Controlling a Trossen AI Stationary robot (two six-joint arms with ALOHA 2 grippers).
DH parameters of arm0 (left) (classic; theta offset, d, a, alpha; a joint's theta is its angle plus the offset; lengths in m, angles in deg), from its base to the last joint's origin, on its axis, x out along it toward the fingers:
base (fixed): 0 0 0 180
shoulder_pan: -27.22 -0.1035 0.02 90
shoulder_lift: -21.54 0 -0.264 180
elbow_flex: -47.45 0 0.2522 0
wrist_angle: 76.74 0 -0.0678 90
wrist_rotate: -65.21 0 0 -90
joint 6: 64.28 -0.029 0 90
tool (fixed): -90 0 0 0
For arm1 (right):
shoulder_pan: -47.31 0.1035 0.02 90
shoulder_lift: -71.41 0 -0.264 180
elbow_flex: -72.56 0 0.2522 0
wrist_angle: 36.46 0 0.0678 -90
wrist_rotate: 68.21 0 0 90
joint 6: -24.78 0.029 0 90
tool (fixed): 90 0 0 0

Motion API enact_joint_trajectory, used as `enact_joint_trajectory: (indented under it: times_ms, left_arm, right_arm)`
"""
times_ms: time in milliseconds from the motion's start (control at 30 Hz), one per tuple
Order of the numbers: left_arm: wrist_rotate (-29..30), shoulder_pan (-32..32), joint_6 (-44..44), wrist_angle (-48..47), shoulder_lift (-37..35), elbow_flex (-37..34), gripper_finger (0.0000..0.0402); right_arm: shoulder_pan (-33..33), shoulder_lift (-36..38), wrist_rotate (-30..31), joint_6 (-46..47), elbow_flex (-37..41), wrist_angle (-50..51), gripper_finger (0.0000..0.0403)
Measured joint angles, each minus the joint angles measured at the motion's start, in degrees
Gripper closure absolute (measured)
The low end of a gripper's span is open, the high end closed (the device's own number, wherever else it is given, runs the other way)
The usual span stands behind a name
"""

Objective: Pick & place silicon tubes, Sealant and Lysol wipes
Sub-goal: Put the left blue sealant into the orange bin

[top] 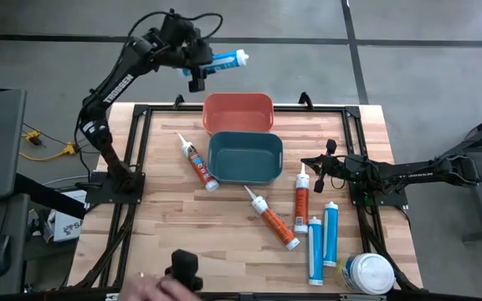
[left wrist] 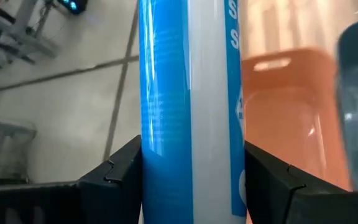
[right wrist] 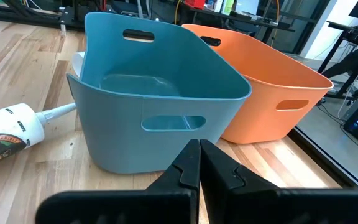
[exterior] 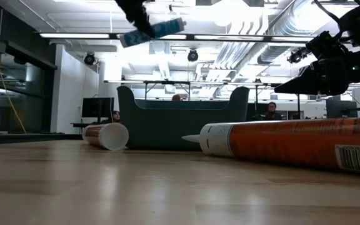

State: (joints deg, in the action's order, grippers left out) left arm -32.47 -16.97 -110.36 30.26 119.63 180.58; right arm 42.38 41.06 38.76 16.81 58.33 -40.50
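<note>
My left gripper is raised high beyond the table's far edge, behind the orange bin, and is shut on a blue-and-white tube. The teal bin stands just in front of the orange bin. My right gripper is shut and empty, hovering right of the teal bin. Three orange tubes and two blue tubes lie flat on the table. The Lysol wipes canister is at the near right corner. My left gripper pinches the blue tube's round body between its two fingers, which lie across the tube. The hold is toward the tube's base end; the nozzle end points toward the table's right. The tube is lifted clear, roughly level.
A person's hand and a dark object are at the table's near edge, left of middle. The black frame rails run along the table's sides. Bare wood lies at the near left.
</note>
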Motion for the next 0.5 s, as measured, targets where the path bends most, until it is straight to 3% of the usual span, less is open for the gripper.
enact_joint_trajectory:
  times_ms: [233, 500]
  left_arm:
    - [-3.99, -3.01, -0.16, -0.47, 7.18, -0.1, 0.0209]
    - [-3.7, -2.82, 3.24, -0.42, 15.35, -0.16, 0.0209]
  right_arm:
    - [0.0, 0.0, -0.02, -0.02, -0.02, 0.01, 0.0402]
    - [0.0, 0.0, -0.01, -0.02, 0.0, 0.01, 0.0402]
